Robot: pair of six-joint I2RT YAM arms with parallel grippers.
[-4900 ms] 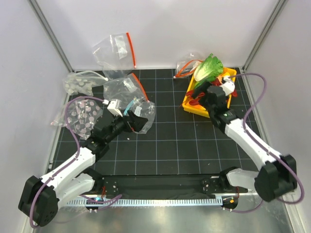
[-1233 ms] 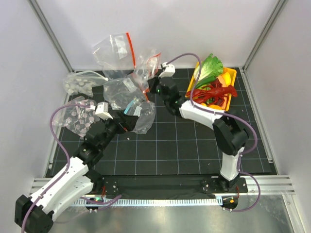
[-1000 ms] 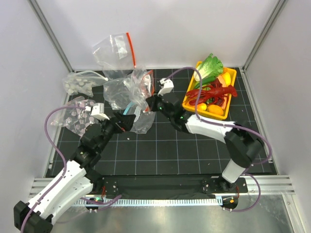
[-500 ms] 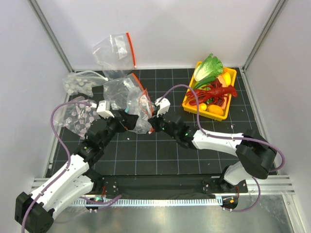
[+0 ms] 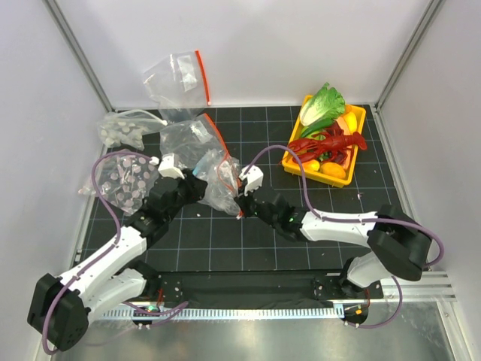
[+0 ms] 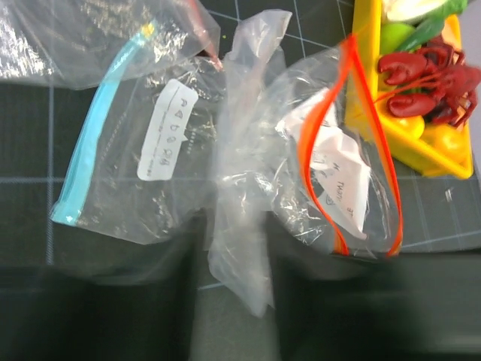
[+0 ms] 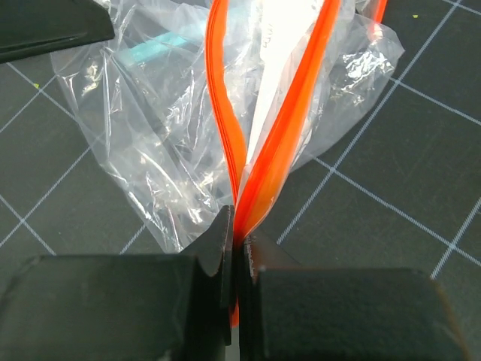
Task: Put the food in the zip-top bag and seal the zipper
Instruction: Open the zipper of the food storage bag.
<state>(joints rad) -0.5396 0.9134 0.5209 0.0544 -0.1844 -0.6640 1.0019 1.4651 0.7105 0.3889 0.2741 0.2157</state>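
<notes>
The clear zip-top bag (image 5: pixel 218 180) is held crumpled left of centre over the black mat. Its red-orange zipper (image 7: pixel 279 135) gapes open in a V, with a white label (image 6: pixel 340 169) inside. My right gripper (image 7: pixel 239 235) is shut on the near end of that zipper (image 5: pixel 239 204). My left gripper (image 6: pixel 237 226) has its blurred fingers (image 6: pixel 161 286) closing around a fold of the bag's plastic (image 6: pixel 240 188). The food sits in the yellow tray (image 5: pixel 361 114): the lettuce (image 5: pixel 322 105), a yellow-orange piece (image 5: pixel 333 171) and a green fruit (image 6: pixel 396 34), beside the red lobster (image 5: pixel 331 143).
A blue-zippered clear bag (image 6: pixel 98 128) lies under the zip-top bag. Further left and back lie a dotted pouch (image 5: pixel 124 177), a bead pouch (image 5: pixel 120 129), a clear bag with white parts (image 5: pixel 188 135) and another red-strip bag (image 5: pixel 176 75). White walls enclose the mat.
My right gripper has drawn the bag's zipper end from the back towards the near centre. My left gripper has gone from wide open to partly closed around a fold of the bag.
</notes>
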